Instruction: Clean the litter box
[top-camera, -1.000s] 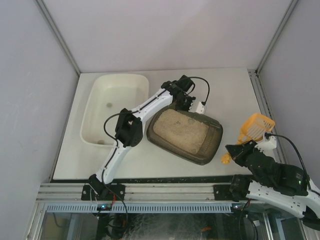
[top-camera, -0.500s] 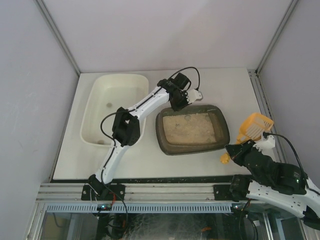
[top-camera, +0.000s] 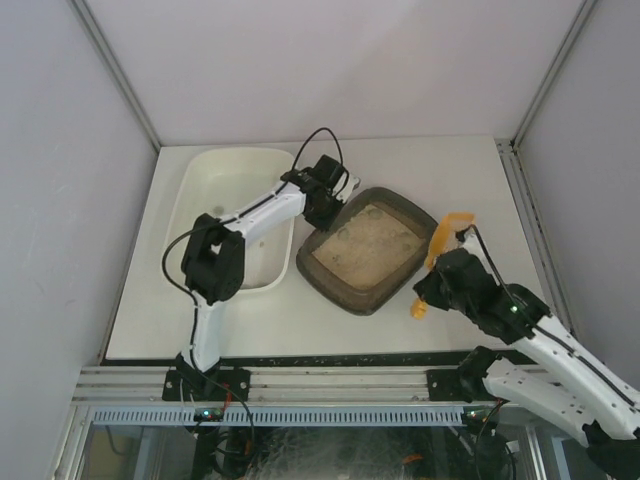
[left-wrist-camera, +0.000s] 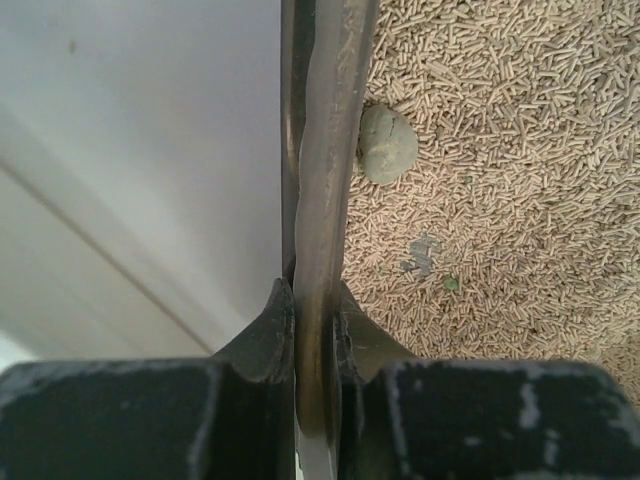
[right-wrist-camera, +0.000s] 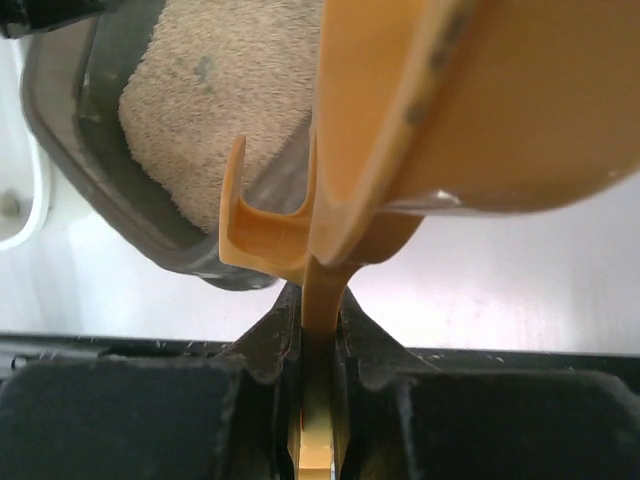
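While the left fingers (left-wrist-camera: 282, 325) are pinching narrow on the far-left rim of the litter box (left-wrist-camera: 322, 150), one finger is sitting inside the wall and one outside. Just past them a grey clump (left-wrist-camera: 388, 143) is lying on the beige litter (left-wrist-camera: 520, 200), close to that rim. The box is sitting turned cornerwise on the bench (top-camera: 470, 170), about mid-surface. Its left side is running just beside the right rim of the white tub (top-camera: 235, 160); I cannot tell if they are touching. The left arm is reaching across the tub's right end.

The right fingers (right-wrist-camera: 285, 335) are clamping shut on the flat handle of the orange scoop (right-wrist-camera: 480, 100). The scoop is showing edge-on from above, just off the box's right corner, over bare bench.

Open bench is lying behind the box up to the back wall (top-camera: 330, 70) and on its right up to the side edge. In front, a narrower strip is separating the box's near corner from the bench's front edge.
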